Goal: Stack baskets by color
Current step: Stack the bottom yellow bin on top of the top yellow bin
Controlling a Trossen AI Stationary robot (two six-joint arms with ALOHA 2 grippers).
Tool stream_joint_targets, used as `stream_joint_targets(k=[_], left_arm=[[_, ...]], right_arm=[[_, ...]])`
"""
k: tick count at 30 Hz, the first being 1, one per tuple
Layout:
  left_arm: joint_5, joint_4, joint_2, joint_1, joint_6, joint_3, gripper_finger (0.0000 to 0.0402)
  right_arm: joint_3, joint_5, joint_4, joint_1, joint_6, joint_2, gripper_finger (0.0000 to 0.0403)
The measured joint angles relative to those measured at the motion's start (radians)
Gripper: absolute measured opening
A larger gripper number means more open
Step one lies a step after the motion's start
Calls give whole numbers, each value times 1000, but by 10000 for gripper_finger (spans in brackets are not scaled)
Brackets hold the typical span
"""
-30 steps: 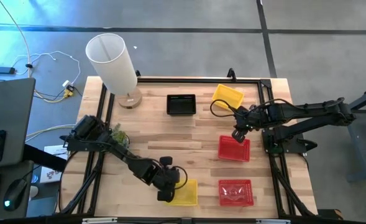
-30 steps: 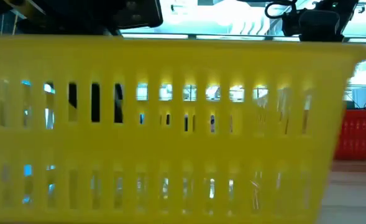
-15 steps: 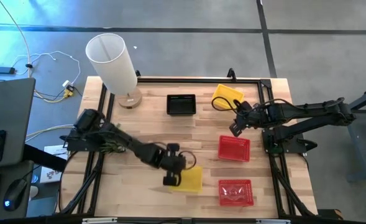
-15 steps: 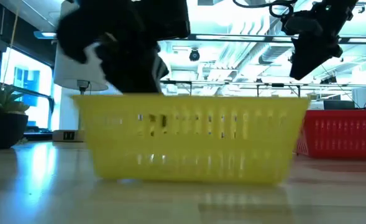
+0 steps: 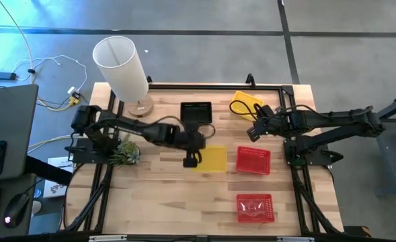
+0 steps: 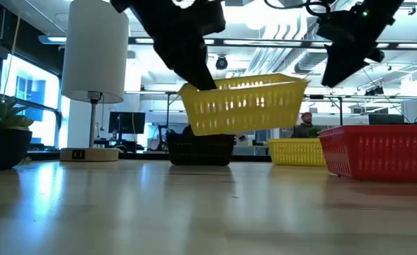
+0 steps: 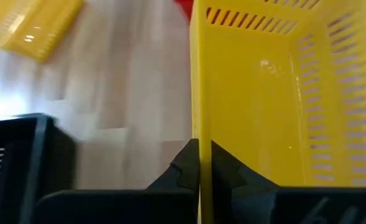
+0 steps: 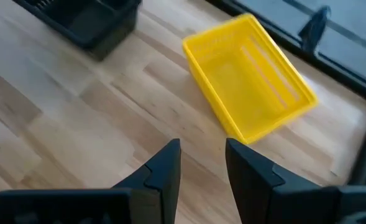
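My left gripper is shut on a yellow basket, which hangs in the air over the middle of the table. In the low view this basket shows tilted, above and in front of a black basket. The black basket rests on its base at the far middle. A second yellow basket lies at the far right. One red basket sits right of the held one, another near the front edge. My right gripper hovers open above the table, between the far yellow basket and the red one. My left gripper holds the yellow basket by one side wall, at the end nearest the arm. One finger is inside the basket and one outside. The fingers slant down from the table's left and lie along the wall. The basket is lifted clear and tilted.
A tall white cylinder lamp stands on its wooden foot at the far left corner. A small plant sits by the left edge. A black frame rail runs along the far edge.
My left gripper has swung from the near edge toward the table's middle and risen, carrying the yellow basket with it. The basket, which stood on the table, is now lifted clear and tilted. My right gripper has turned a little at its wrist.
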Motion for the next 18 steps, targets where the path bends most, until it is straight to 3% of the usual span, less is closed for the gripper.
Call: stream_joint_targets(k=[18], left_arm=[[14,-162,-6,196,312,125,0]], right_arm=[[0,-143,662,-80,-586,9,113]])
